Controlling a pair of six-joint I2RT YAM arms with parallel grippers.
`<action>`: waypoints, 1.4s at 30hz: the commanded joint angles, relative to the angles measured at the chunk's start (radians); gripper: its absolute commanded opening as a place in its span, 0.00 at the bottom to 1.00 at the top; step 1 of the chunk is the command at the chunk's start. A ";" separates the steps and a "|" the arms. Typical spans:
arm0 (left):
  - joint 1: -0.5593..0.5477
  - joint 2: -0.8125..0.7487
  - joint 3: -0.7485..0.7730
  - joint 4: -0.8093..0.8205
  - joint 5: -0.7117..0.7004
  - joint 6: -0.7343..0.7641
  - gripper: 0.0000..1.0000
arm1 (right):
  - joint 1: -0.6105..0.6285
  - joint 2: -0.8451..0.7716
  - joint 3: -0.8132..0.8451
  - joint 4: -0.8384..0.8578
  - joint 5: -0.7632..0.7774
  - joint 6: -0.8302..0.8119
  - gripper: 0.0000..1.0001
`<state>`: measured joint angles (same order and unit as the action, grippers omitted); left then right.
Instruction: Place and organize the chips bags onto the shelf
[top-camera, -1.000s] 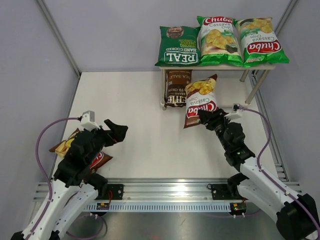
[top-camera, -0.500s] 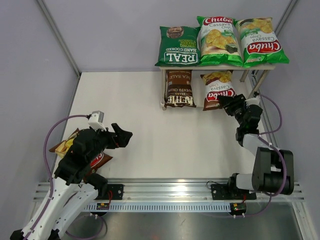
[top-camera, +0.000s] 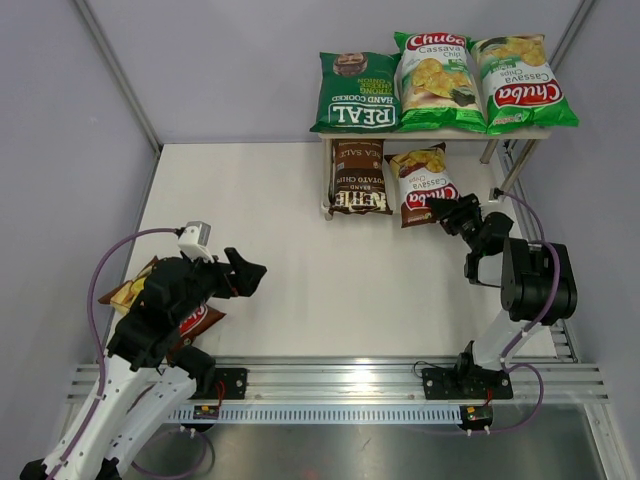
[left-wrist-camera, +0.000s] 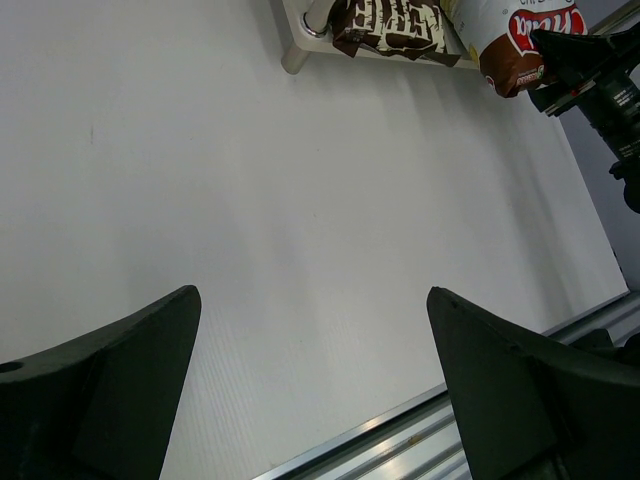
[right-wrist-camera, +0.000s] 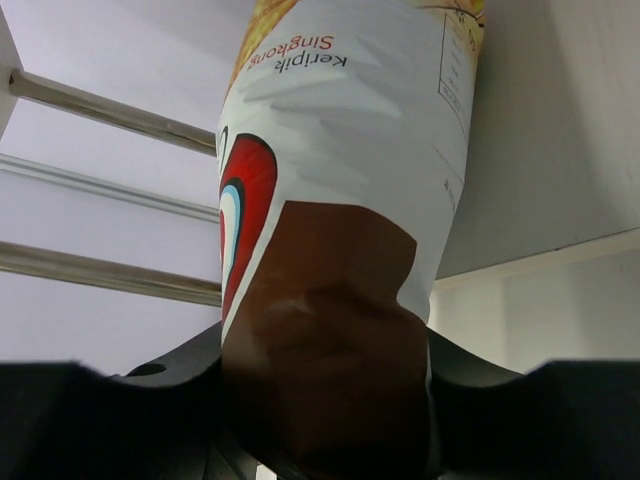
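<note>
The shelf (top-camera: 548, 132) stands at the back right. On its top board lie the dark green REAL bag (top-camera: 356, 92) and two light green Chuba bags (top-camera: 436, 68) (top-camera: 520, 82). On the lower tier lies the dark brown Kettle bag (top-camera: 360, 177). My right gripper (top-camera: 446, 211) is shut on the near end of a brown-red Chuba bag (top-camera: 422, 184) (right-wrist-camera: 340, 220), which reaches into the lower tier beside the Kettle bag. My left gripper (top-camera: 243, 273) (left-wrist-camera: 315, 400) is open and empty over the table. The second brown-red Chuba bag (top-camera: 190, 318) lies under my left arm, mostly hidden.
Silver shelf legs (top-camera: 515, 170) stand close to the right of my right gripper. Grey walls close in the white table (top-camera: 300, 250) at the back and sides. A metal rail (top-camera: 330, 375) runs along the near edge.
My right gripper carried the brown-red Chuba bag from the front of the shelf back into the lower tier and turned it slightly. My left arm shifted a little right.
</note>
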<state>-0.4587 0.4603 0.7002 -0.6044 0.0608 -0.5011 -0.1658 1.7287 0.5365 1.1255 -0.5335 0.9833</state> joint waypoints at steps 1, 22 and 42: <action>-0.001 0.005 0.041 0.008 0.025 0.024 0.99 | -0.001 0.040 0.023 0.175 0.035 0.011 0.25; -0.001 0.020 0.053 -0.005 0.005 0.036 0.99 | 0.055 0.261 0.218 0.102 0.149 0.012 0.36; -0.001 0.035 0.036 0.018 0.022 0.041 0.99 | 0.138 0.301 0.175 0.166 0.145 0.017 0.43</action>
<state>-0.4587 0.4946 0.7013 -0.6270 0.0605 -0.4782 -0.0597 2.0266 0.7334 1.2976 -0.3809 1.0195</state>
